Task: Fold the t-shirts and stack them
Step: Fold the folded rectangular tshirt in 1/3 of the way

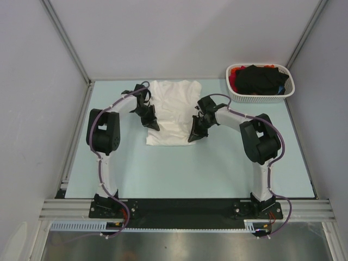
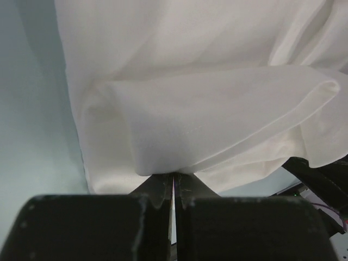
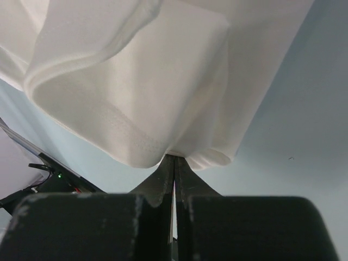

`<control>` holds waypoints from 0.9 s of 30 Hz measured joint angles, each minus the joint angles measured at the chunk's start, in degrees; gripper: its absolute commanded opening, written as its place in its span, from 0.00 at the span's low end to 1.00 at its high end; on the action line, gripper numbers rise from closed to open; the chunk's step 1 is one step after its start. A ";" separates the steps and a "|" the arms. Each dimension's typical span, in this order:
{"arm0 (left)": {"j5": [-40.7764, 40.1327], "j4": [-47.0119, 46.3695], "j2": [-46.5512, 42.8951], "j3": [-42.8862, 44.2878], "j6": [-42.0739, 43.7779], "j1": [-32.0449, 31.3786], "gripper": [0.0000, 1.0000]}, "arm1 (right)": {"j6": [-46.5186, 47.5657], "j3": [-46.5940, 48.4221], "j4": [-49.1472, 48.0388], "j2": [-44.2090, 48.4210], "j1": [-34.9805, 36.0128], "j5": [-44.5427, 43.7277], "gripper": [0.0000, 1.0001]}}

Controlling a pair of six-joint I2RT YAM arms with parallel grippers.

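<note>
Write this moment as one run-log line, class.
Stage: folding | left gripper: shut on white t-shirt | right gripper: shut on white t-shirt | basket: black shirt, red shirt inside

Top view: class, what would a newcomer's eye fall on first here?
A white shirt lies in the middle of the table, its side edges pinched by the left gripper and the right gripper, both shut. At the far right corner a white basket holds a black shirt and red cloth.

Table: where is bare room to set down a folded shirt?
Free: the near strip of table between the white shirt and the arm bases. Crowded: the middle, where left gripper and right gripper pinch it; far right, the basket.
</note>
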State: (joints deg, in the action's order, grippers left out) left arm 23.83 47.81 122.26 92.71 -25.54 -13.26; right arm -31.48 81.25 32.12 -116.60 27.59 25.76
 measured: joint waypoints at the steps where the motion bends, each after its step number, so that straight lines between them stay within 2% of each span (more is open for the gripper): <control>1: -0.20 0.15 0.66 1.03 -0.13 -0.02 0.00 | 0.00 0.00 0.00 0.00 0.00 -0.09 0.00; 3: -0.59 0.26 1.62 3.54 -0.48 -0.07 0.00 | -0.02 0.00 0.00 0.00 0.00 -0.44 0.00; 4: -1.20 -0.48 2.23 8.28 -1.16 -0.09 0.00 | -0.11 0.00 -0.04 0.00 0.00 -1.22 0.00; 10: -1.75 -2.58 2.16 12.98 -2.16 -0.09 0.00 | -0.79 0.00 -0.92 0.02 0.17 -2.64 0.00; 18: -2.03 -2.91 1.22 12.63 -2.47 -0.07 0.00 | -0.87 0.00 -3.78 0.68 0.04 -2.67 0.00; 27: -2.58 -2.49 -6.34 4.20 -1.09 0.04 0.00 | -0.39 1.81 -6.75 2.73 -2.08 -1.36 0.00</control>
State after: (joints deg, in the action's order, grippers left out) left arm 21.26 45.32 115.92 96.90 -26.63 -13.21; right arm -31.88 83.07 25.36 -113.86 25.52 24.40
